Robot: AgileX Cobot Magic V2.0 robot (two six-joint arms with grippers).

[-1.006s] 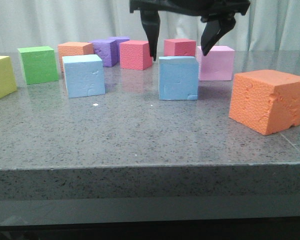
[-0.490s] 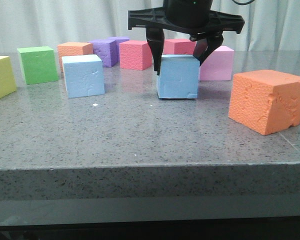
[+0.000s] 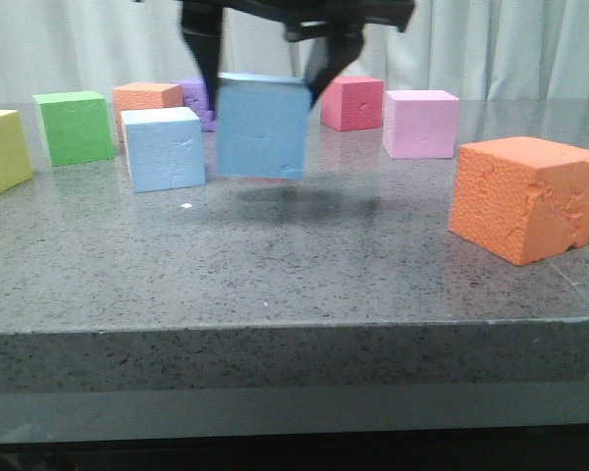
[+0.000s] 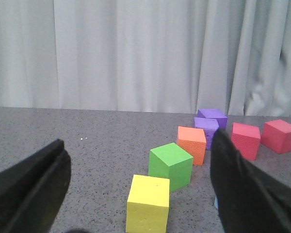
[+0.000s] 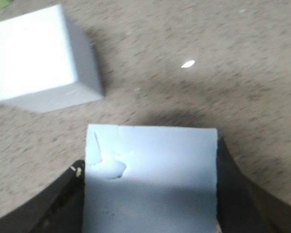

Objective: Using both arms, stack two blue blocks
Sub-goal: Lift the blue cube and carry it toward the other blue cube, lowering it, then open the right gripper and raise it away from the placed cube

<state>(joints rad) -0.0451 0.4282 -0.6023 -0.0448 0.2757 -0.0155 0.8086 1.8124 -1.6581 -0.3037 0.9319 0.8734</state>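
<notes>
- The right gripper (image 3: 263, 93) has a blue block (image 3: 262, 128) clamped between its jaws, up off the grey surface (image 3: 294, 265) at centre frame, with its shadow lying beneath it.
- The other blue block (image 3: 164, 148) sits on the surface just to the left of the carried one, a little lower in the frame; there's a narrow gap between them, no contact.
- From the right wrist view, the held block (image 5: 150, 179) fills the lower frame with a black finger on each side, and the resting block (image 5: 36, 56) shows at upper left.
- The left gripper (image 4: 138, 194) has its jaws spread wide with nothing between them; it looks out at a yellow cube (image 4: 148, 204) and a green cube (image 4: 170, 165).
- What worries me: the carried block looks too low to clear its partner. If it slides sideways at this height, it would likely shove the resting block away.
- Foam squeezes, too. An off-centre or tilted release could leave the top block hanging over an edge and toppling.
- The purple cube (image 3: 194, 98) and red cube (image 3: 352, 102) crowd in behind, so a wide swing could clip them.
</notes>
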